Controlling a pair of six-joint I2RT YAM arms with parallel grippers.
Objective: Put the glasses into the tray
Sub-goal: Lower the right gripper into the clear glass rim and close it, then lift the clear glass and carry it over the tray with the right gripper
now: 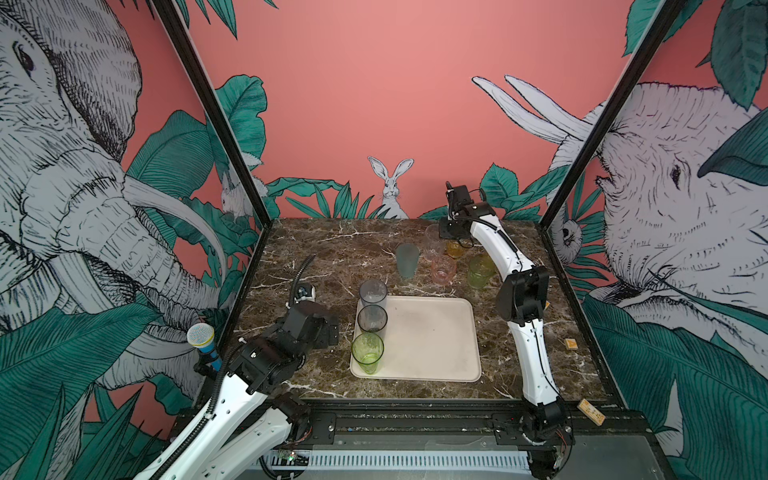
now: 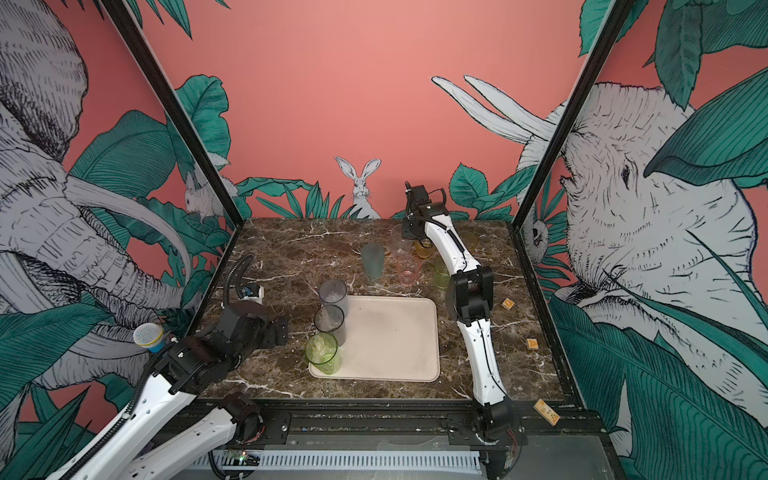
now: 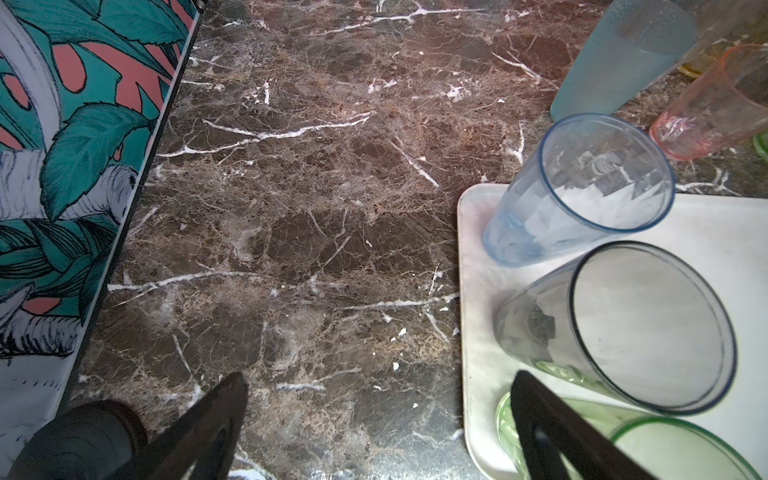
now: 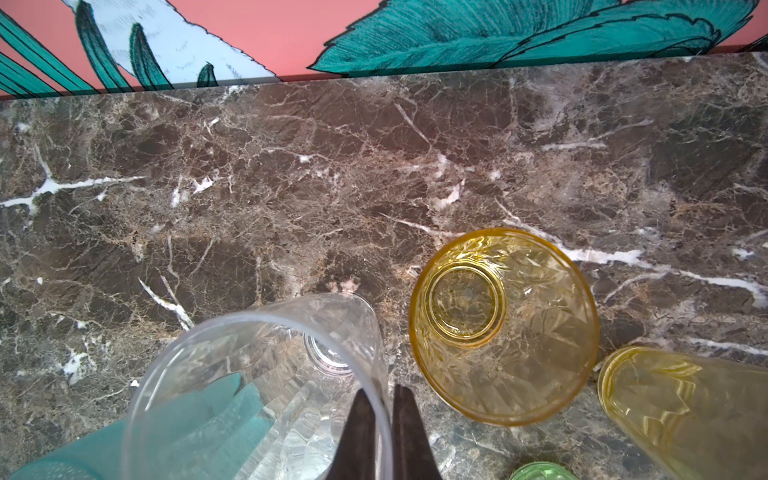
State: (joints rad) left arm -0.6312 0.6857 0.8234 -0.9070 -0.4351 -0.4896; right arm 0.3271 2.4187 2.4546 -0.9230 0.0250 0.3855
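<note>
The cream tray (image 1: 432, 332) (image 2: 395, 332) lies mid-table. Along its left edge stand a grey glass (image 1: 373, 293), a smoky glass (image 1: 372, 318) and a green glass (image 1: 367, 351). Behind the tray on the marble stand the teal (image 1: 407, 259), clear (image 1: 433, 241), pink (image 1: 443, 270), amber (image 1: 455, 248) and yellow-green (image 1: 480, 270) glasses. My right gripper (image 4: 384, 399) is shut on the rim of the clear glass (image 4: 257, 374), one finger inside and one outside. My left gripper (image 3: 380, 378) hangs open over bare marble, just left of the tray (image 3: 469, 291).
The amber glass (image 4: 503, 324) and a tall yellow glass (image 4: 681, 407) stand close beside the held glass. The back wall is near behind them. Small wooden blocks (image 1: 570, 344) lie at the right, and a microphone (image 1: 203, 340) stands at the left edge.
</note>
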